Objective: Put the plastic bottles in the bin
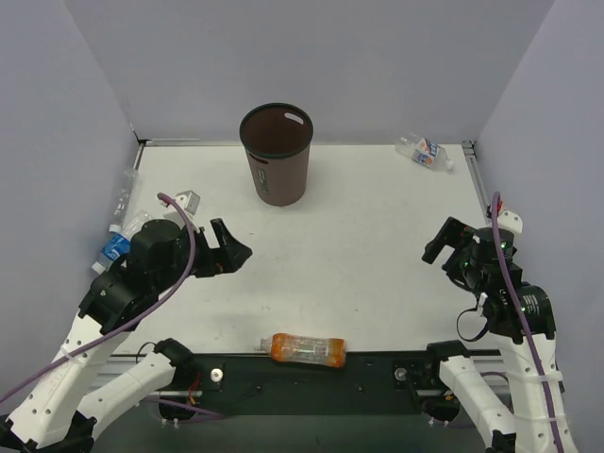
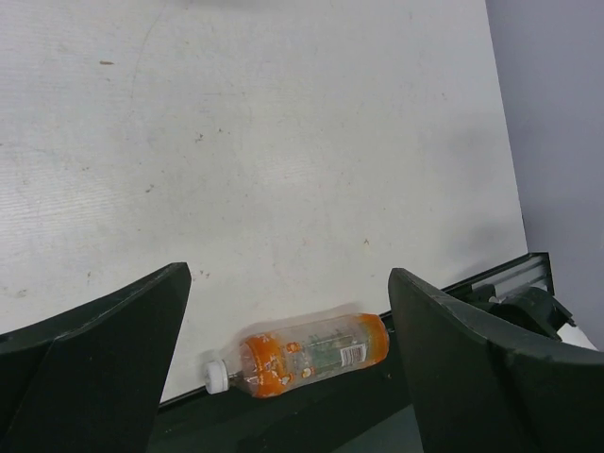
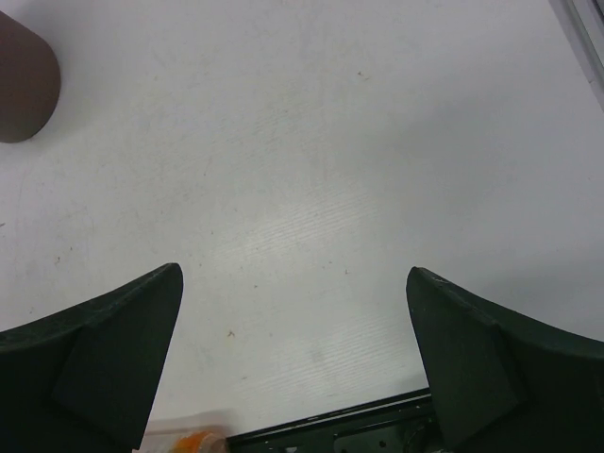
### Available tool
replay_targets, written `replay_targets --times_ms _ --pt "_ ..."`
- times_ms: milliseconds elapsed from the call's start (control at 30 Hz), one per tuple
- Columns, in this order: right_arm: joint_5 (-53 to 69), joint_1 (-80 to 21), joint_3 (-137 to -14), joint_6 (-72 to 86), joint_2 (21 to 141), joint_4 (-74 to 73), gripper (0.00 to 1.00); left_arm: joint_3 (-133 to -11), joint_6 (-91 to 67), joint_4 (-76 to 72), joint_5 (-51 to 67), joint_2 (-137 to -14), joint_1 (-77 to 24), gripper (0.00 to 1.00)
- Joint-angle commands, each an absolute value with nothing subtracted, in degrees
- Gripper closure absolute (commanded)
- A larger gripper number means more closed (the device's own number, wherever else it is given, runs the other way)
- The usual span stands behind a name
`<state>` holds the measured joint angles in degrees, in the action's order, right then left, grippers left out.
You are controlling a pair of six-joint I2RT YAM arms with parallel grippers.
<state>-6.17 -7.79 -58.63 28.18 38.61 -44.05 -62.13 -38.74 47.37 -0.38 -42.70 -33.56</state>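
Observation:
The dark brown bin (image 1: 276, 156) stands upright at the back middle of the table; its edge also shows in the right wrist view (image 3: 24, 75). An orange-tinted bottle (image 1: 308, 348) lies on its side at the table's near edge, and shows between the fingers in the left wrist view (image 2: 311, 354). A clear bottle with a blue label (image 1: 118, 226) lies against the left wall. A clear bottle with a red-white-blue label (image 1: 422, 151) lies at the back right. My left gripper (image 1: 226, 253) is open and empty above the table. My right gripper (image 1: 444, 243) is open and empty at the right.
Grey walls close the table at the left, back and right. A black rail (image 1: 377, 363) runs along the near edge between the arm bases. A purple cable (image 1: 184, 245) loops over the left arm.

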Motion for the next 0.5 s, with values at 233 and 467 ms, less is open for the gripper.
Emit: replay_targets --times_ms 233,467 --pt "-6.42 -7.38 -59.86 22.32 35.61 -45.09 0.0 -61.0 -39.82 44.47 -2.64 -40.78 -33.49 0.03" --pt "11.33 -9.92 -55.99 15.31 35.42 -38.67 0.02 -61.35 -39.64 43.86 -3.43 -41.75 -33.49 0.03"
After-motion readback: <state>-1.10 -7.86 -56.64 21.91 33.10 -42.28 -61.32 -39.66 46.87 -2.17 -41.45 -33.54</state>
